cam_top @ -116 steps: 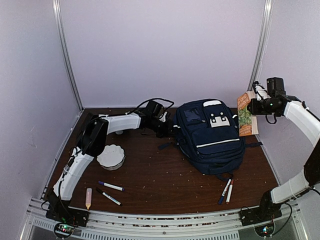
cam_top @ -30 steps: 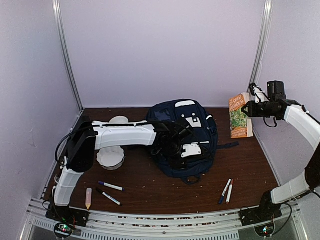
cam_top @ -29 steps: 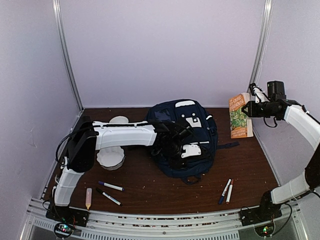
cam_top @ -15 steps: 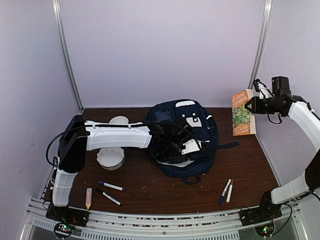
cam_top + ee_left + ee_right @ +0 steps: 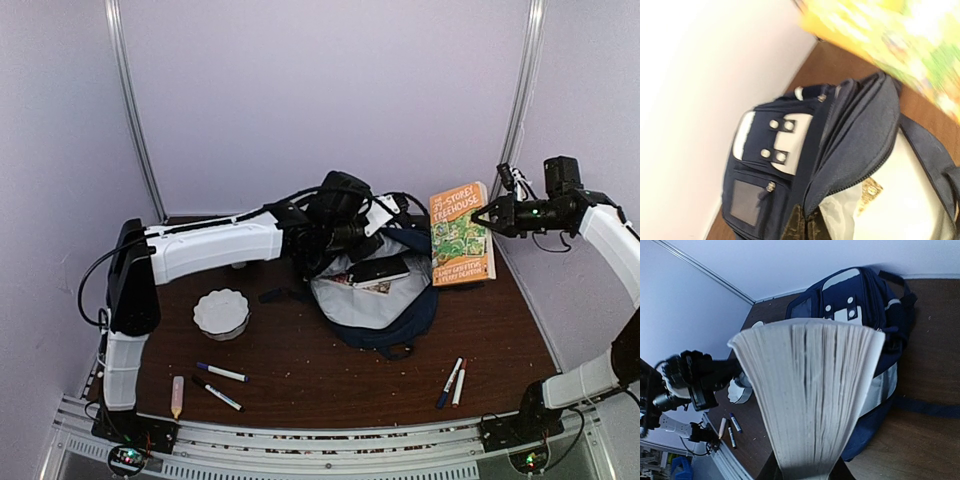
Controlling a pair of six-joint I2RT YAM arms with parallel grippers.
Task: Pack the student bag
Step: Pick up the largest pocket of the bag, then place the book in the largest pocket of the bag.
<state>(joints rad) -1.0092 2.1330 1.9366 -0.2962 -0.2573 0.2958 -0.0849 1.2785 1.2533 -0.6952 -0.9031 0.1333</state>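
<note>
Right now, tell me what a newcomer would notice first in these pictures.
The student bag in the middle of the table gapes open with its pale lining showing, and the left gripper pinches its upper flap and lifts it. Just to its right, the right gripper holds a bright yellow-and-green book beside the opening.

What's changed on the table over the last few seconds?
The left tool, gripping the student bag, dragged it left and lifted its top, so the opening now gapes. The right tool swung the book left toward it. The bowl, markers and pens stayed put.
</note>
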